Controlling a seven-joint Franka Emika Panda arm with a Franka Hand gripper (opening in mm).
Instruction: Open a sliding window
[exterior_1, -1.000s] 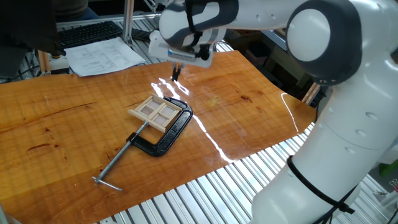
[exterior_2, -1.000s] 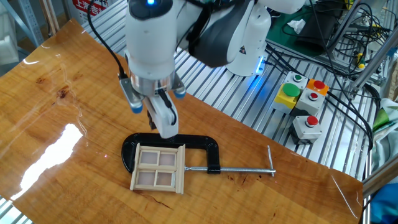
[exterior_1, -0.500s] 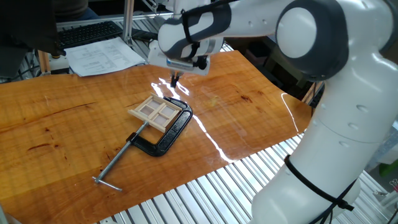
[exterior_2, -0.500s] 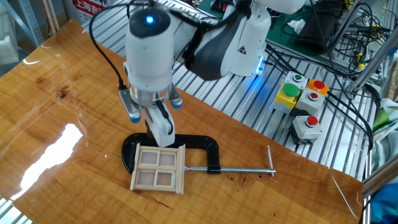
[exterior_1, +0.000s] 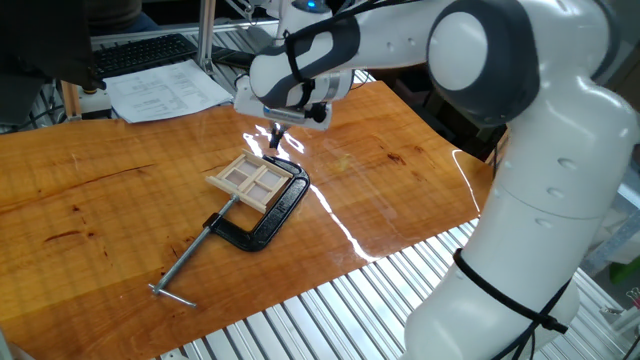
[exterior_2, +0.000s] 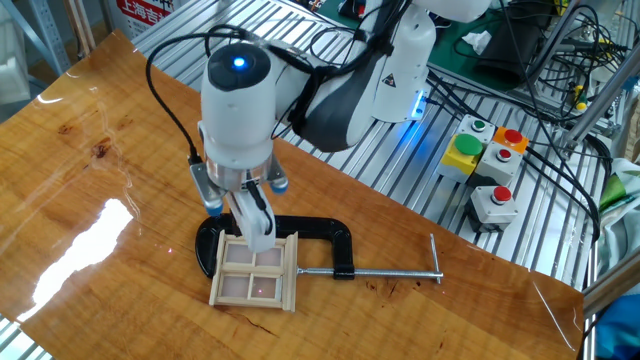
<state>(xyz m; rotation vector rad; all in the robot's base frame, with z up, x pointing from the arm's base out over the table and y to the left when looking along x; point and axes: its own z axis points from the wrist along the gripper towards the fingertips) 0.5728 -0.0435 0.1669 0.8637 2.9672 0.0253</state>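
Note:
The sliding window (exterior_1: 250, 178) is a small pale wooden frame with four panes, lying flat on the wooden table and held in a black C-clamp (exterior_1: 278, 212). In the other fixed view the window (exterior_2: 255, 272) sits inside the clamp (exterior_2: 322, 236), whose silver screw (exterior_2: 392, 272) points right. My gripper (exterior_1: 275, 140) hangs just above the window's far edge, fingers together and empty. In the other fixed view the gripper (exterior_2: 258, 238) has its tip at the window's top frame bar; I cannot tell if it touches.
Papers (exterior_1: 168, 90) and a keyboard (exterior_1: 140, 52) lie at the back left. A box of coloured buttons (exterior_2: 488, 165) and cables stand beyond the table on the aluminium slats (exterior_2: 400, 190). The table's edge (exterior_1: 400, 245) runs close to the clamp.
The gripper has come almost straight down. Window and clamp have not moved.

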